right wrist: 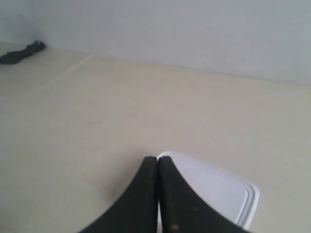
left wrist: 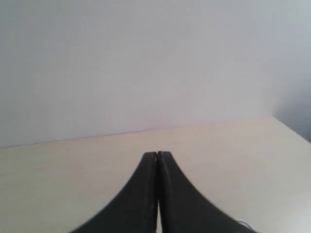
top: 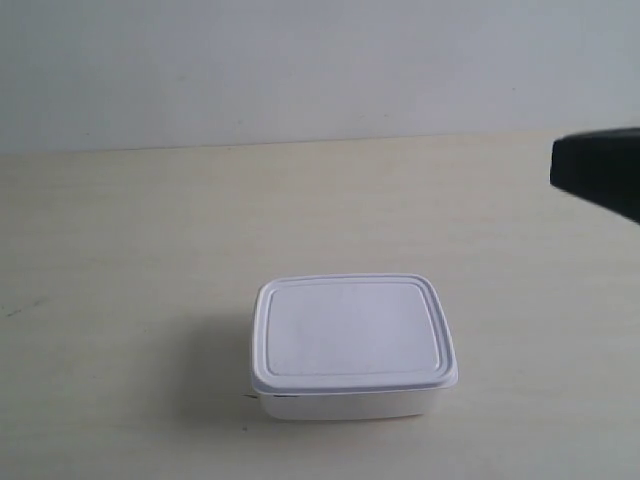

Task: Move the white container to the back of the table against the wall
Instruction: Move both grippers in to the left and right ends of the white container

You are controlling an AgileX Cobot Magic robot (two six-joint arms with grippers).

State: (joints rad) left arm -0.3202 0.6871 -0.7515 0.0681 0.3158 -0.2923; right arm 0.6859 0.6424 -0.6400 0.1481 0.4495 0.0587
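**A:** Where's the box?

**B:** The white container (top: 352,345), lid (top: 350,325) seated flat, sits on the counter (top: 150,230). It is low in the exterior view, slightly right of centre, with its long side facing the camera. It is well apart from the wall (top: 300,70), and a broad band of counter lies between them.

**A:** What's around it?

**B:** The nearest thing is the right gripper (right wrist: 158,159). Its jaws are pressed together with nothing between them. One corner of the container shows just past them, partly hidden, and I cannot tell whether they touch it. A black arm part (top: 600,175) pokes in at the exterior view's right edge, nearer the wall than the box and off to its side.

**A:** And further out?

**B:** In the right wrist view a small dark object (right wrist: 22,52) lies on the counter by the wall, too blurred to name. A thin seam line (right wrist: 73,68) runs across the counter near it.

**A:** The left side?

**B:** The left gripper (left wrist: 157,155) has its jaws closed tight and empty, pointing at the counter and the wall. Only a bit of the container's rim shows in that view.
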